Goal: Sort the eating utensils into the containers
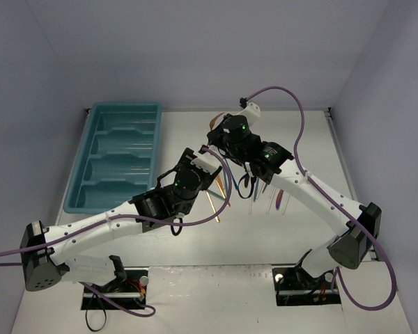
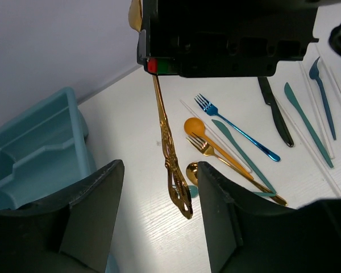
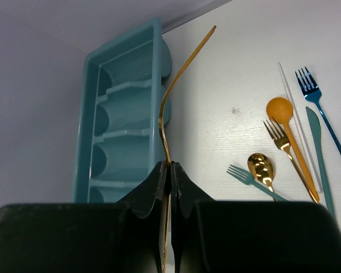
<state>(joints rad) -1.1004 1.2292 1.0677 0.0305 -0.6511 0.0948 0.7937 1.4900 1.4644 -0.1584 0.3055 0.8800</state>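
Handover in hand: the right claw point(image 3: 170, 166) is clenched on a gold utensil point(image 2: 168, 149) whose ornate handle hangs, untouched, between the spread fingers of the left claw point(image 2: 159, 170). Next the left claw must clench before the right claw releases; the tray point(image 2: 28, 148) waits to its left.

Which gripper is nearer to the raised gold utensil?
Right: the right gripper is shut on the gold utensil. The left gripper is open, its fingers either side of the handle, apparently not touching.
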